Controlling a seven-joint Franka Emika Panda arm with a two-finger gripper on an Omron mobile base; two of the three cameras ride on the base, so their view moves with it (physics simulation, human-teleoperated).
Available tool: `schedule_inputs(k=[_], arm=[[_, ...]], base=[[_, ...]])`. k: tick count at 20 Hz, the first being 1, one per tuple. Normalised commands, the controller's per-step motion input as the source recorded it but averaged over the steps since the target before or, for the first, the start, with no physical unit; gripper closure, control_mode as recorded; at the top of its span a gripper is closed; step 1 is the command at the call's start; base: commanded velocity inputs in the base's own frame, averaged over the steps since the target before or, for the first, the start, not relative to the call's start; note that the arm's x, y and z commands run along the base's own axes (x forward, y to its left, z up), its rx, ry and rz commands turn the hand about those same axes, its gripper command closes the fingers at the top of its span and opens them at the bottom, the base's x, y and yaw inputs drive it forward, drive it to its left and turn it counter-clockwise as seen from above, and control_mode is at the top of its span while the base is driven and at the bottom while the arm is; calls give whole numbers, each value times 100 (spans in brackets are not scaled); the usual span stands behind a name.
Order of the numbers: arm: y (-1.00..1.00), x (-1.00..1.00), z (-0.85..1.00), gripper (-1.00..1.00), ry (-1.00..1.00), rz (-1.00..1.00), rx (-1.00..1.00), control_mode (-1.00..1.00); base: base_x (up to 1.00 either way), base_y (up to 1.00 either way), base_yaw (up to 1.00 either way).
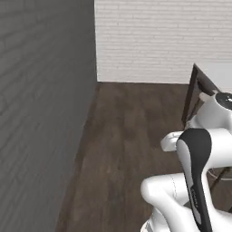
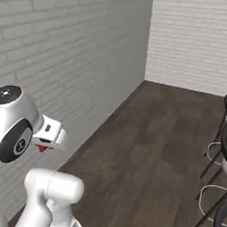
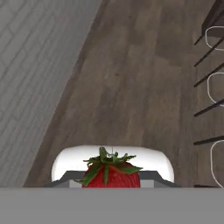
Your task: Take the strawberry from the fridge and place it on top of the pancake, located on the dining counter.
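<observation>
Carrying the strawberry (image 3: 111,175), the end effector (image 2: 43,147) is clamped on the red berry, whose leafy green cap points forward in the hand view and which shows as a small red speck under the hand in the right base view. By the look of it, the pick from the fridge is done and what remains is the haul to the dining counter and the placing on the pancake; neither the fridge nor the pancake can be seen here. A dark edge of the tabletop (image 1: 199,84) shows at the right in the left base view, with thin-legged chairs (image 2: 217,185) lined beside it. The grey brick wall (image 1: 45,113) runs close along the left side, and a white brick wall (image 2: 193,39) closes the far end. Between them lies a bare stretch of dark wood floor (image 3: 131,87), so open room appears to lie ahead and to the right, short of the chair legs.
</observation>
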Motion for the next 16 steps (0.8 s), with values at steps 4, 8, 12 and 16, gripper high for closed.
schedule_inputs(k=[4, 8, 12, 16], arm=[[0, 0, 0, 100, 0, 0, 0, 100], [0, 0, 0, 100, 0, 0, 0, 100], [0, 0, 0, 100, 0, 0, 0, 100], [0, 0, 0, 100, 0, 0, 0, 100]], base=[[50, 0, -76], [66, 0, -74], [91, 10, -68], [99, 35, -67]])
